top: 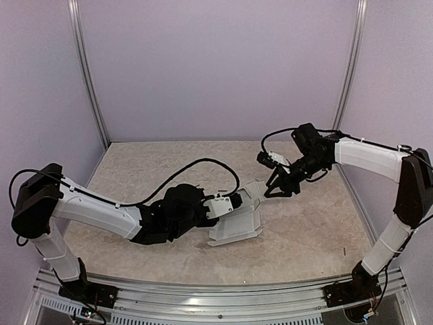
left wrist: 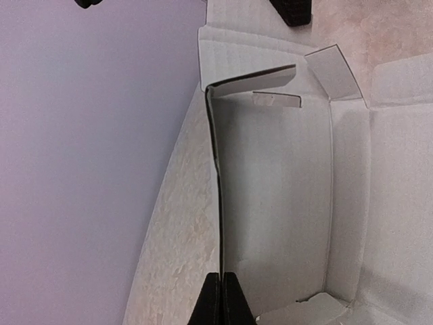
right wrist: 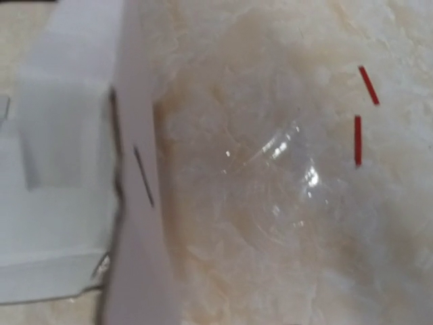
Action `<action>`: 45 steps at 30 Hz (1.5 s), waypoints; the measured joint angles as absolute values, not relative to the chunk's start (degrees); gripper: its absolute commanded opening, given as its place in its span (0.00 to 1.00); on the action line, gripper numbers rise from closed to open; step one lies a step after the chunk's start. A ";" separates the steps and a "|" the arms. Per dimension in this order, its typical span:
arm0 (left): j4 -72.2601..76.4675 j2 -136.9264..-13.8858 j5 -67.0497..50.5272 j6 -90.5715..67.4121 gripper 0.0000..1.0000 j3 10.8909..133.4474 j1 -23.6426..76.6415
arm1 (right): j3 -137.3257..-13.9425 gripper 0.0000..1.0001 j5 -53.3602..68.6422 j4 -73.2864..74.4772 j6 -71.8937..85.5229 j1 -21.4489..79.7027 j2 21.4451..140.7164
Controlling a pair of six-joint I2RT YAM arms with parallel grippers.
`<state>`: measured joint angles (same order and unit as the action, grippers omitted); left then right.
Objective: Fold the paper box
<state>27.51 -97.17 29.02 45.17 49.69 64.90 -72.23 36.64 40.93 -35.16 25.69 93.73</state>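
The paper box [top: 238,223] lies half-formed in the middle of the table, pale grey-white card with flaps raised. My left gripper [top: 237,202] is shut on one upright side wall of the paper box [left wrist: 284,189]; in the left wrist view the black fingertips [left wrist: 215,301] pinch the wall's thin edge. My right gripper [top: 281,189] hovers just past the box's far end with its fingers spread and nothing between them. In the right wrist view the paper box [right wrist: 61,169] fills the left side, a dark slot [right wrist: 143,176] in its panel, and that gripper's own fingers are out of frame.
The marbled tabletop [top: 311,217] is ringed by lilac walls and metal posts [top: 88,74]. Two short red marks [right wrist: 357,139] lie on the table behind the box. A black cable [top: 196,166] loops over the left arm.
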 measured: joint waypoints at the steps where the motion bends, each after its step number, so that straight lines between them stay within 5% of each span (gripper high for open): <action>1: 27.55 -97.27 29.02 45.19 0.00 49.69 64.90 | -72.51 0.43 37.28 41.12 -35.77 25.69 93.80; 19: 27.81 -98.52 28.88 45.23 0.00 49.95 64.64 | -77.43 0.40 42.72 44.01 -37.65 19.46 96.42; 45: 26.81 -98.54 28.29 43.27 0.00 51.05 63.40 | -75.90 0.48 48.07 42.06 -36.53 28.36 98.83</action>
